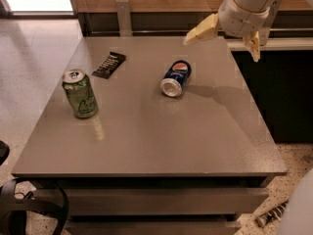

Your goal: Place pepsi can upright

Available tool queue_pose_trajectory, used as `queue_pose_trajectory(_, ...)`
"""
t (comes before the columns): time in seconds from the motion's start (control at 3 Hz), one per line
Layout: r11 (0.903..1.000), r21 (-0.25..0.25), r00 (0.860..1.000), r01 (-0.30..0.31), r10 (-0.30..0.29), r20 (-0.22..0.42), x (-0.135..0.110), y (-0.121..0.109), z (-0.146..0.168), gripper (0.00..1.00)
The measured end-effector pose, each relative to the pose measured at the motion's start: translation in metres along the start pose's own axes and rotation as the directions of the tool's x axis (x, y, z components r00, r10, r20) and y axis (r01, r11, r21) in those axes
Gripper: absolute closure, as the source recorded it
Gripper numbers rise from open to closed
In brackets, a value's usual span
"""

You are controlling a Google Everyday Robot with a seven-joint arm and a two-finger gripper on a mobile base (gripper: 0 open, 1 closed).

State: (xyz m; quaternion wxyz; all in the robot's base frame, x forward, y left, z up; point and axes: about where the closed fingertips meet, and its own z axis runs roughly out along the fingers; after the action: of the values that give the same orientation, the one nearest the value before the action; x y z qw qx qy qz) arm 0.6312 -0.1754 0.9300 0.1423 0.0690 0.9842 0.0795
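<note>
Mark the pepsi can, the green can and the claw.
pepsi can (177, 76): camera view, middle of its blue side, lying down.
green can (81, 96): camera view, middle of its upright side.
claw (220, 51): camera view, raised beyond the pepsi can, midway between its open fingertips.

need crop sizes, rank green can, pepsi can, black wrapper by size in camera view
green can, though the tipped pepsi can may match it
black wrapper
gripper: open above table's far right edge
</note>
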Motion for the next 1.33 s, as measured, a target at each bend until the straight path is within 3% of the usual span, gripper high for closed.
queue_pose_trajectory(0.33,0.9954,0.04,0.995,-0.088,0.09,-0.051,-0.005,0.03,0.025,0.0)
queue_pose_trajectory(1.0,0.9926,0.039,0.984,-0.115,0.12,-0.133,0.0,0.061,0.054,0.0)
queue_pose_trajectory(1.33,0.9893,0.048,0.971,-0.138,0.145,-0.191,0.006,0.065,0.071,0.0)
